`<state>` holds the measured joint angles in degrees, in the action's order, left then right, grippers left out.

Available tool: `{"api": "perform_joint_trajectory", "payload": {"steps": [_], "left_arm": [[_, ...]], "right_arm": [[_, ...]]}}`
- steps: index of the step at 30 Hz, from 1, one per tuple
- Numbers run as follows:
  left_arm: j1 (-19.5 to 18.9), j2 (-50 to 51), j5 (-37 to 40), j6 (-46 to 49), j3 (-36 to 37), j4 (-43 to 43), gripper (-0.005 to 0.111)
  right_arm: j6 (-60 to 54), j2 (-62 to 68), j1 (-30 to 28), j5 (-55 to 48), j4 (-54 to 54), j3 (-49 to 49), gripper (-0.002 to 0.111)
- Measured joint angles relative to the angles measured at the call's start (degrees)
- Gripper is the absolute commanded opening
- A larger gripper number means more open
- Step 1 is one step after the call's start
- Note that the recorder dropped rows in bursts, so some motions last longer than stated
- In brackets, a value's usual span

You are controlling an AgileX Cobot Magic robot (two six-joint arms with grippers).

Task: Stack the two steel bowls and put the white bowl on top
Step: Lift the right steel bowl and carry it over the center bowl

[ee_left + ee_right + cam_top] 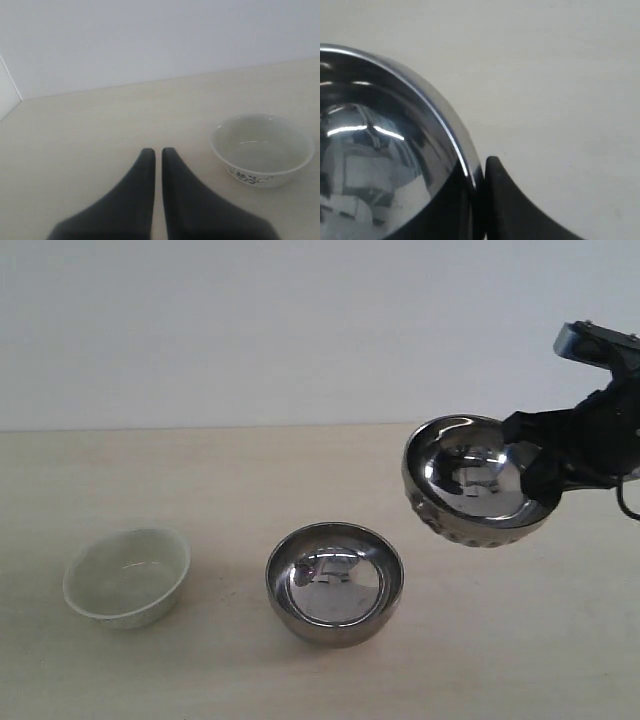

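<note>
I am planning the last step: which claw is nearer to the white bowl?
Left. The left claw is nearer to the white bowl; the right claw holds a steel bowl aloft, beyond the other steel bowl.

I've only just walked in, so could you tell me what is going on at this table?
The right gripper holds the ribbed steel bowl by its rim, tilted in the air, right of the plain steel bowl resting on the table. The white bowl sits apart at the left, untouched. The left gripper is shut, empty and clear of it. Nothing is stacked yet.
</note>
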<state>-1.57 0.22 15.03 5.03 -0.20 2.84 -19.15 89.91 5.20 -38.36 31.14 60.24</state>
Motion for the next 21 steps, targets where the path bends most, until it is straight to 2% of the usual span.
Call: {"api": "perform_joint_trajectory", "payload": {"steps": [3, 9, 21], "left_arm": [[0.0, 0.0, 0.0, 0.0, 0.0, 0.0, 0.004], [0.0, 0.0, 0.0, 0.0, 0.0, 0.0, 0.004], [0.0, 0.0, 0.0, 0.0, 0.0, 0.0, 0.004]], "right_arm": [[1.21, 0.0, 5.05, 0.24, 0.0, 1.77, 0.0], [3.22, 0.13, 11.27, 0.82, 0.2, 2.92, 0.0], [6.32, 5.99, 18.15, 1.64, -0.66, 4.65, 0.0]]}}
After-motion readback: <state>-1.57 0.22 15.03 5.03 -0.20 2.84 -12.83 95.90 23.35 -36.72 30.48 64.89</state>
